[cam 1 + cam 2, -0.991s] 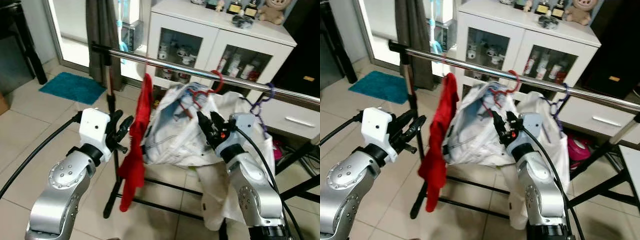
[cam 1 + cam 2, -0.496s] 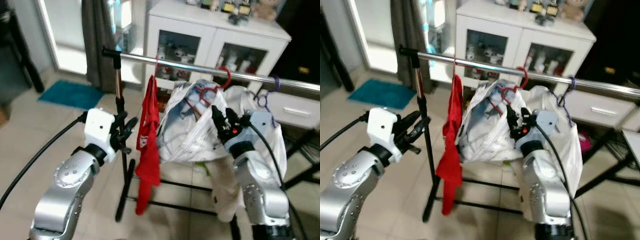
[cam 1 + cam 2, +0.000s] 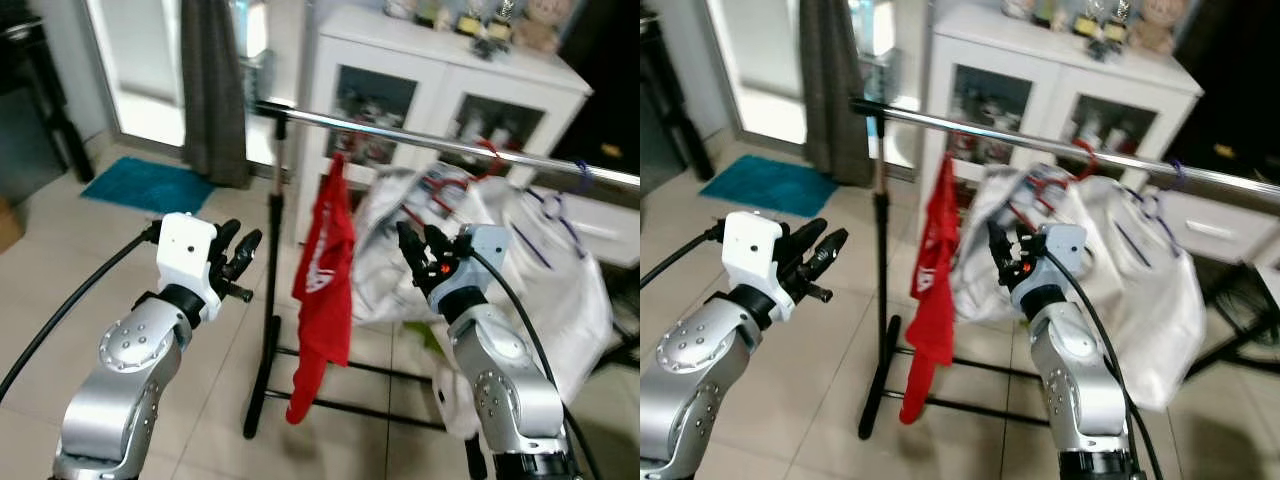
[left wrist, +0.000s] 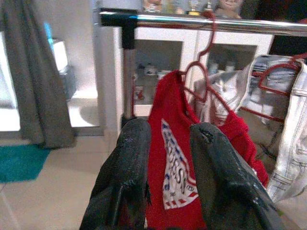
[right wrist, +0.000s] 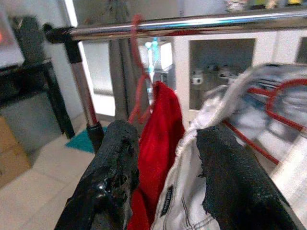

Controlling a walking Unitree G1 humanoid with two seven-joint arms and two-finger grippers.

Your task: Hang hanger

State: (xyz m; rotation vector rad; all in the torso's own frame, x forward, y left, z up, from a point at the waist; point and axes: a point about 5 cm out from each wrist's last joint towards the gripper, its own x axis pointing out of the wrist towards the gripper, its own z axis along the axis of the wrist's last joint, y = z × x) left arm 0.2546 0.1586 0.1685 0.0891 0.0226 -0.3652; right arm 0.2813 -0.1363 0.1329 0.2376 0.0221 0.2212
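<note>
— Red T-shirt on its red plastic hanger [image 4: 204, 86]: where is it?

— Hooked on the shiny steel rail [image 3: 420, 140], ahead of both pincers and between them. A second ago the right pincer [image 3: 422, 252] was up against the white garments [image 3: 1110, 260]; now it is still at them, fingers apart, holding nothing.

— And the left?

— The left pincer [image 3: 235, 258] is apart too, empty, just short of the shirt. The whole view has swung since then, so the camera moved, not the rack.

— Meaning?

— I judge the hanging not done yet, the right pincer still at the white garments.
</note>
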